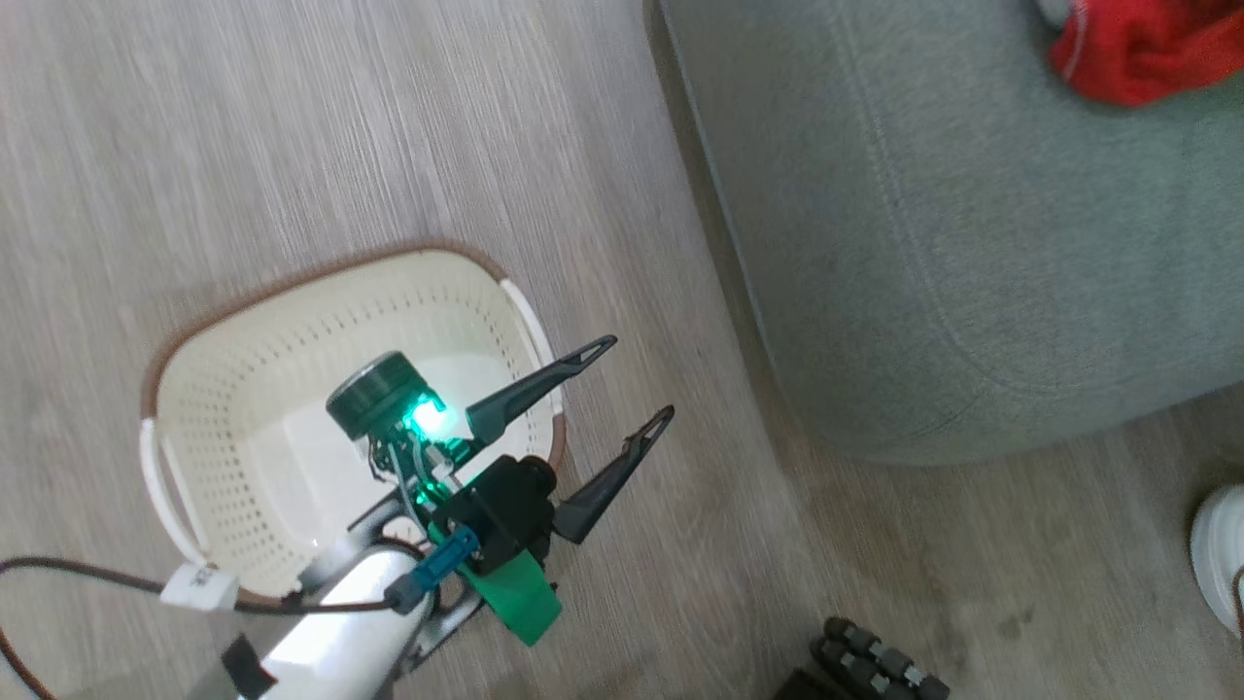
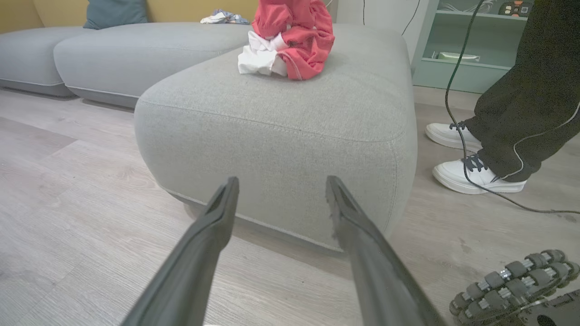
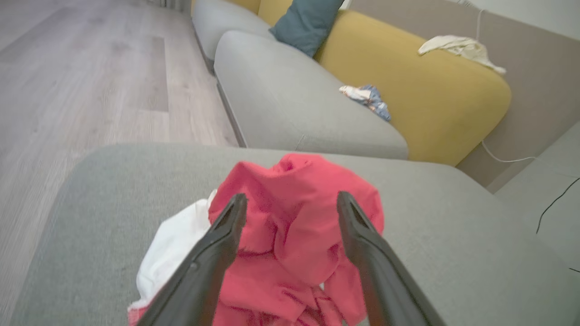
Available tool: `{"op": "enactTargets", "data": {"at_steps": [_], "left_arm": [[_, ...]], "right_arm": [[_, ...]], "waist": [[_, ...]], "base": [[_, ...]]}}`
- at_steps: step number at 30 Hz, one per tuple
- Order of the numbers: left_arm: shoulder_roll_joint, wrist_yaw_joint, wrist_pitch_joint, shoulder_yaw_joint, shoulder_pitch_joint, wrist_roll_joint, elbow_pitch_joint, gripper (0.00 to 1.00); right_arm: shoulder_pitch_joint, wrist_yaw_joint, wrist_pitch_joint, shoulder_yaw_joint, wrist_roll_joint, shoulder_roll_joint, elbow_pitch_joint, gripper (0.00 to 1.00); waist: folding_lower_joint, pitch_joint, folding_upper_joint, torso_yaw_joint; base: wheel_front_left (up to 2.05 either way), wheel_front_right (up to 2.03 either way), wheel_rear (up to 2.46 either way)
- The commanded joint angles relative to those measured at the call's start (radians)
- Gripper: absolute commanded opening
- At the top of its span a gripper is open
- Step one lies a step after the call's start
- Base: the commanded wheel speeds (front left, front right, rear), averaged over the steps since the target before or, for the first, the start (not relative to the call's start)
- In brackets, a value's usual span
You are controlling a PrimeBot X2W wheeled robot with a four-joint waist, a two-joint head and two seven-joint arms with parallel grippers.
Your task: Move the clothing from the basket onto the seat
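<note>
The cream basket (image 1: 243,389) stands on the floor at the lower left of the head view, no clothing in what shows of its inside. My left gripper (image 1: 637,381) hangs open over its right rim, fingers spread with nothing between them, pointing toward the seat (image 1: 972,243). Red and white clothing (image 1: 1137,44) lies heaped on the seat (image 2: 281,117), and the left wrist view shows the pile (image 2: 290,43) on the cushion top. In the right wrist view my right gripper (image 3: 290,201) is open just above the clothing (image 3: 290,244), fingers either side of the red heap on the seat (image 3: 453,244).
A person's white shoes (image 2: 476,174) and dark trouser leg (image 2: 534,90) stand right of the seat, with a black cable (image 2: 457,113) trailing on the floor. The robot's roller wheel (image 1: 880,661) is at the bottom. A yellow sofa back (image 3: 421,90), teal cushion (image 3: 308,22) and other cloths lie beyond.
</note>
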Motion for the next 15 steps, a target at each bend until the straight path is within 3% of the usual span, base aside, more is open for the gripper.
{"op": "enactTargets", "data": {"at_steps": [1, 6, 15], "left_arm": [[-0.002, 0.006, -0.005, 0.036, 0.009, -0.005, -0.028, 1.00], [-0.061, 0.006, -0.005, 0.096, 0.065, -0.016, -0.012, 1.00], [-0.155, 0.017, -0.005, 0.288, 0.125, -0.040, -0.021, 1.00]], "right_arm": [[0.001, 0.000, -0.013, 0.012, 0.014, -0.027, -0.042, 1.00], [0.098, 0.000, -0.013, 0.179, 0.146, -0.046, -0.209, 1.00], [0.339, 0.000, -0.013, 0.318, 0.346, -0.090, -0.574, 1.00]], "waist": [[0.0001, -0.051, -0.0001, -0.004], [0.0001, -0.159, -0.0001, 0.004], [0.0001, -0.282, -0.0001, 0.066]], "base": [[0.00, 0.00, 0.00], [0.00, 0.00, 0.00], [0.00, 0.00, 0.00]]}}
